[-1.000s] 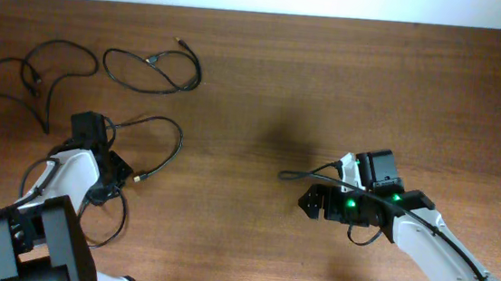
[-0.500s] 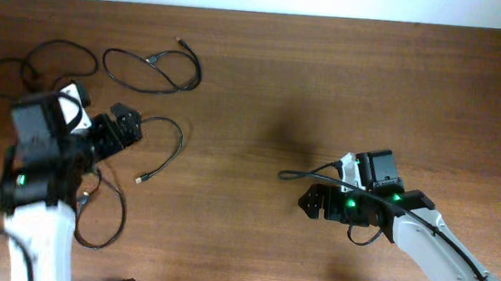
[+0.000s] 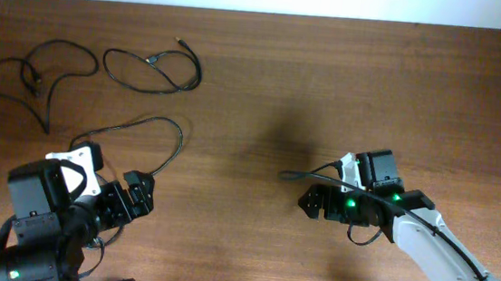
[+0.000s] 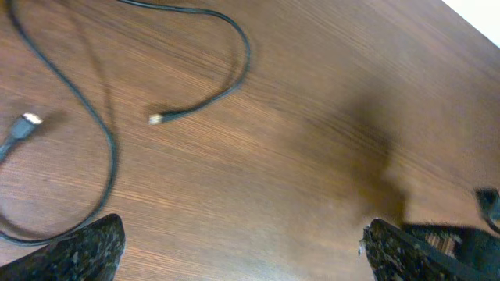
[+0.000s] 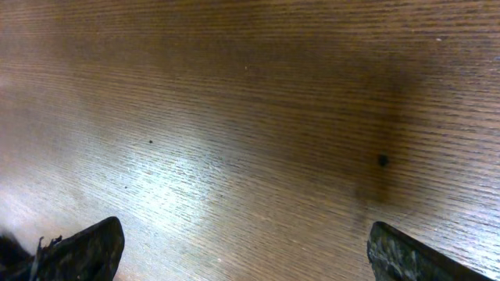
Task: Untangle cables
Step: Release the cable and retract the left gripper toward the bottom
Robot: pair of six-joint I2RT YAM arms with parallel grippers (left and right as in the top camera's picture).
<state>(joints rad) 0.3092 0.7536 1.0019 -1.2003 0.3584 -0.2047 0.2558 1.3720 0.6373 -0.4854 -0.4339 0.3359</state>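
Three cables lie apart on the counter's left side. The left hand and right hand are spread wide, empty. Before pinching the nearest cable, confirm it crosses nothing.

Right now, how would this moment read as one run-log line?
cables: three, look separate, none held | left gripper: open, empty, raised high above nearest cable | right gripper: open, empty, over table, far from cables
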